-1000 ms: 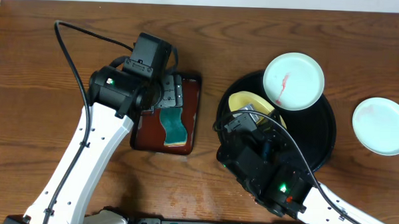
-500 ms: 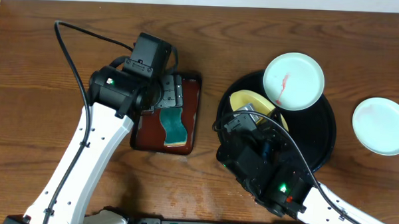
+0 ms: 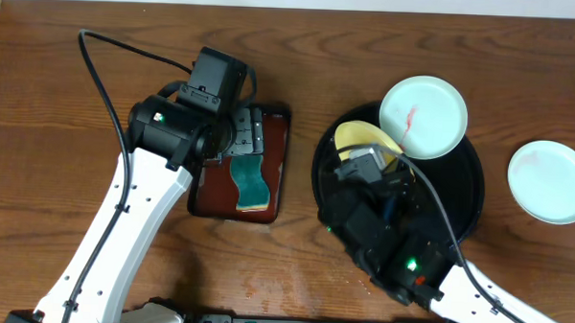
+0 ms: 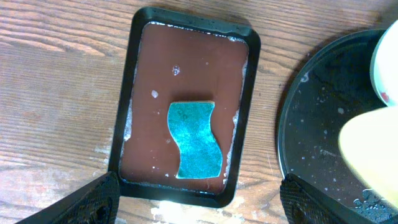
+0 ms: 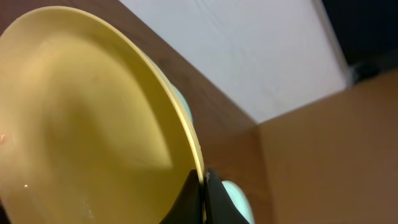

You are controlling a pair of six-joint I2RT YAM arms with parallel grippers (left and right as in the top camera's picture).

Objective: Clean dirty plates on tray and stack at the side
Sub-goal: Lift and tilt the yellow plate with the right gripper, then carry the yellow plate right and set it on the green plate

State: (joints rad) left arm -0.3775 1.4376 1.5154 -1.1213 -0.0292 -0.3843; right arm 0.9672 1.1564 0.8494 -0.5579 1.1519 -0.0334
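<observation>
My right gripper [image 5: 202,194] is pinched tight on the thin rim of the yellow plate [image 5: 93,124]. The plate is a smooth, shallow disc, tilted up at about 10 o'clock of the glossy round black tray [image 3: 463,201]. A bluish-white plate [image 3: 423,116] with a red smear overlaps the tray's rim at 1 o'clock. Another pale plate [image 3: 552,180] lies flat on the wood-grain table [image 3: 40,95] at 3 o'clock, apart from the tray. My left gripper [image 4: 199,208] hangs spread wide over the rectangular dark-red tray [image 4: 186,74], where a teal, wavy-edged, coarse sponge [image 4: 196,140] lies.
</observation>
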